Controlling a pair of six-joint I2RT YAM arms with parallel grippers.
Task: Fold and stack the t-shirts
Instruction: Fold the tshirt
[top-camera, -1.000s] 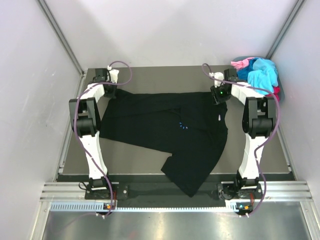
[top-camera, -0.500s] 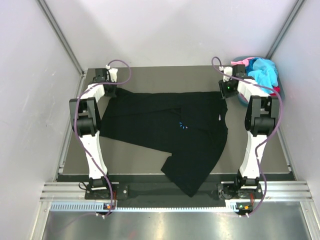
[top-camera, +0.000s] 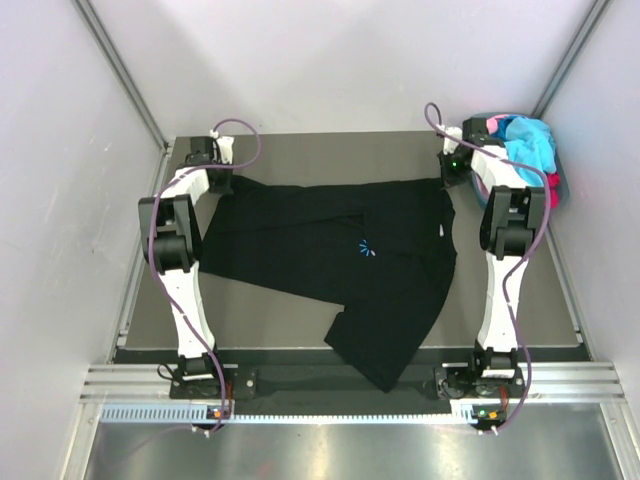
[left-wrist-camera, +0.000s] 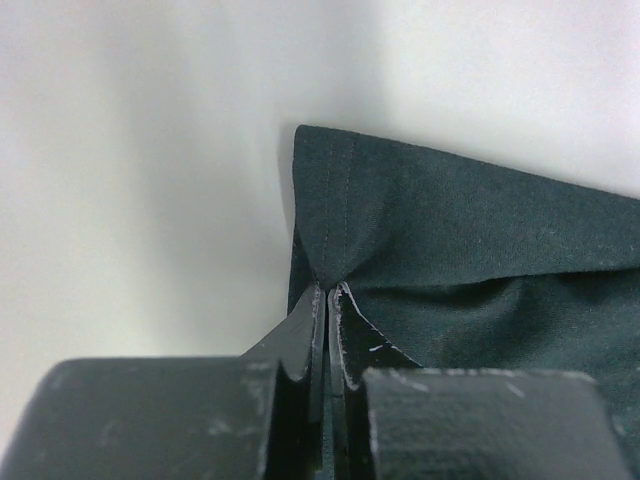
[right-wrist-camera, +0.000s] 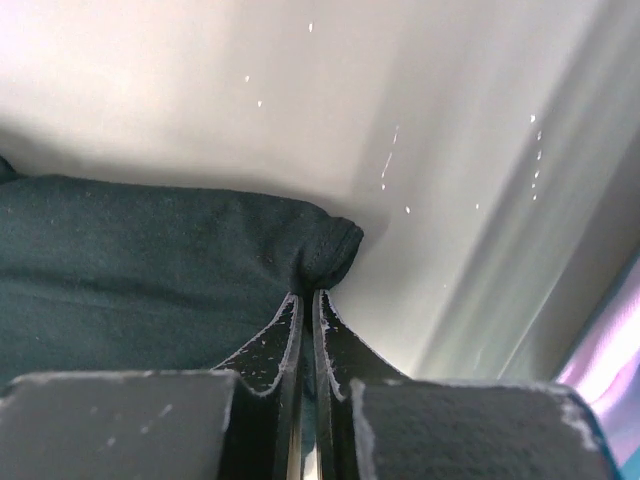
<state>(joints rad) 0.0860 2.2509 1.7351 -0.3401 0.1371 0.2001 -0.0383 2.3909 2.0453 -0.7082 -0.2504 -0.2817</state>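
Note:
A large black t-shirt (top-camera: 330, 255) with a small light-blue starburst logo (top-camera: 365, 250) lies spread across the table, one sleeve hanging toward the near edge. My left gripper (top-camera: 222, 182) is shut on its far left corner; the wrist view shows the hem (left-wrist-camera: 340, 215) bunched between the closed fingers (left-wrist-camera: 327, 300). My right gripper (top-camera: 447, 177) is shut on the far right corner, where the cloth (right-wrist-camera: 200, 260) puckers at the fingertips (right-wrist-camera: 307, 300). Turquoise, blue and pink t-shirts (top-camera: 522, 140) lie heaped at the far right.
The heap of shirts sits in a grey-blue basket (top-camera: 556, 178) in the table's far right corner, just beyond my right arm. Light walls close in the table (top-camera: 330, 155) at the back and both sides.
My right gripper moved back and to the right to the shirt's far right corner and closed on it. The cloth there is pulled out flatter. The left arm has stayed put.

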